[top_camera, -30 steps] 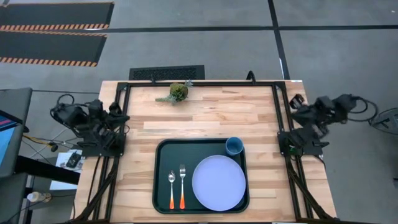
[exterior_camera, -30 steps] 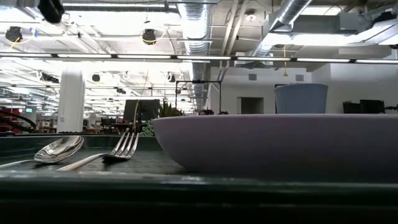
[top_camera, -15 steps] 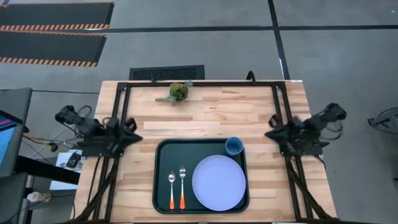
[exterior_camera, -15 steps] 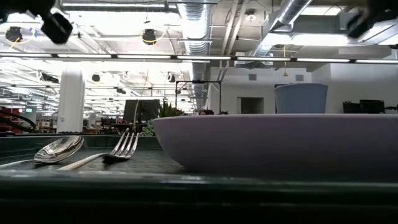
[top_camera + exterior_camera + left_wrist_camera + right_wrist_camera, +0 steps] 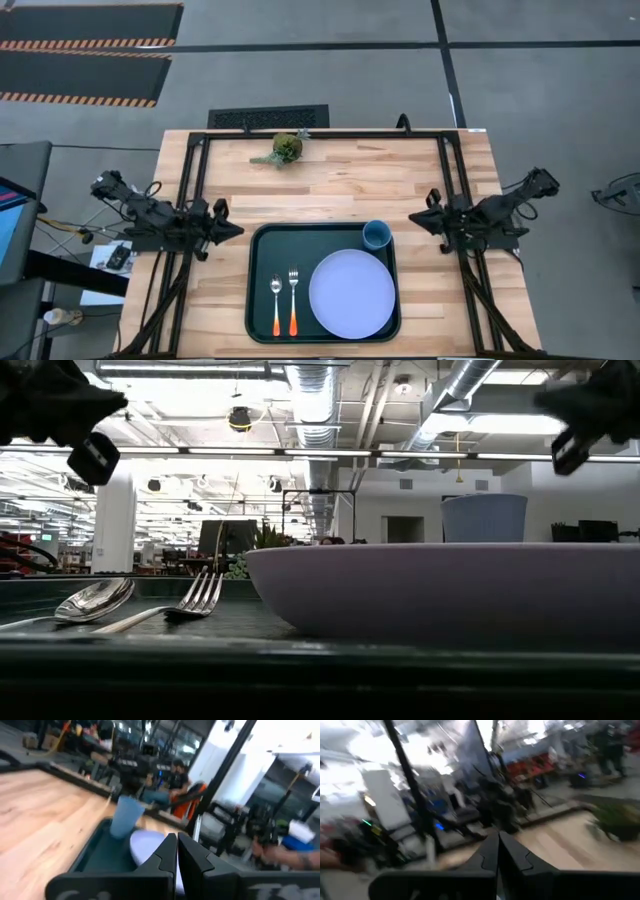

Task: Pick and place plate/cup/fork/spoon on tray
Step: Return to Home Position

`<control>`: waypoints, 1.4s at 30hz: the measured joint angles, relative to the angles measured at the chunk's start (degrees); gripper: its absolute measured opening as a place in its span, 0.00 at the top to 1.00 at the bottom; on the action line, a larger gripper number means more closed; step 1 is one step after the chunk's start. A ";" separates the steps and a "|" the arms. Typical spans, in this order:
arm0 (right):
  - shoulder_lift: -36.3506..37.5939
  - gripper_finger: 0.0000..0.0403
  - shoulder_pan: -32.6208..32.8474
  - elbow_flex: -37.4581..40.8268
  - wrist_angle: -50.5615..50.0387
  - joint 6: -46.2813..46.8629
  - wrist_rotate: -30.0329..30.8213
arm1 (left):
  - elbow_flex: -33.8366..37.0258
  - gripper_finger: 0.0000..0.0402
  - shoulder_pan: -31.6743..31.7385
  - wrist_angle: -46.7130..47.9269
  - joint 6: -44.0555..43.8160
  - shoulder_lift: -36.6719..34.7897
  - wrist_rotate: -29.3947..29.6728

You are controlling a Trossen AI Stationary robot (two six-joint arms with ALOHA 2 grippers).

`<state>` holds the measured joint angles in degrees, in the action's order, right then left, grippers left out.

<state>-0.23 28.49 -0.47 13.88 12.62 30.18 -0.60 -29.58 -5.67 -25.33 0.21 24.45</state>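
Note:
The dark green-black tray lies at the table's near middle. On it are the lavender-blue plate, the blue cup at the tray's far right corner, and the spoon and the fork side by side left of the plate, orange handles toward the near edge. My left gripper is shut and empty, just left of the tray's far left corner. My right gripper is shut and empty, just right of the cup. The left wrist view shows the cup and the plate.
A small green plant lies near the table's far edge. Bare wood stretches between it and the tray. Dark frame rails run along the table's left and right sides. People show in the room beyond the table in the left wrist view.
Both arms have unfolded from the table's sides. My left gripper has swung toward the table's right and down to the tray's far left corner. My right gripper has swung toward the table's left and down, close to the cup. The things on the tray have kept still.

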 joint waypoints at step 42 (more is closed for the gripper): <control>-0.50 0.93 -2.73 0.17 -8.93 8.92 2.68 | 0.22 1.00 0.00 0.57 4.77 0.11 2.36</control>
<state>-0.73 25.76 -0.30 4.95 21.54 32.86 -0.38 -29.58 -5.10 -20.56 0.32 26.81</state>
